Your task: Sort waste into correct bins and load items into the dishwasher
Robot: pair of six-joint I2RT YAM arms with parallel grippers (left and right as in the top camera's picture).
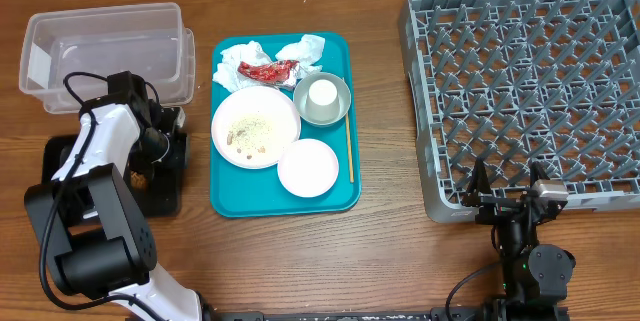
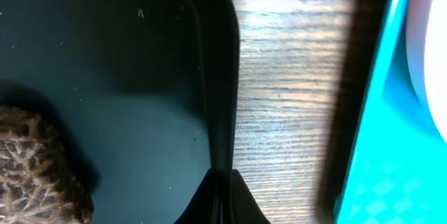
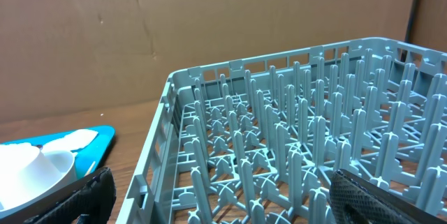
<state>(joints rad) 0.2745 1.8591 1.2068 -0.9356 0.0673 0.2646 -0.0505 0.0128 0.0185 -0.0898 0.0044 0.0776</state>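
Wooden tabletop (image 1: 380, 251): left gripper (image 2: 223, 182), shut at black tray's rim by lump (image 2: 31, 172), should rise straight before swinging; right gripper (image 1: 508, 183) gapes wide.

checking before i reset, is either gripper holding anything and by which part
Nothing clearly held. The right gripper is open and empty. The left gripper is shut at the black tray's rim; whether it pinches that rim cannot be told.

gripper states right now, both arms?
Left gripper: closed, nothing visibly held, at the black tray rim.
Right gripper: open, empty, by the dish rack.
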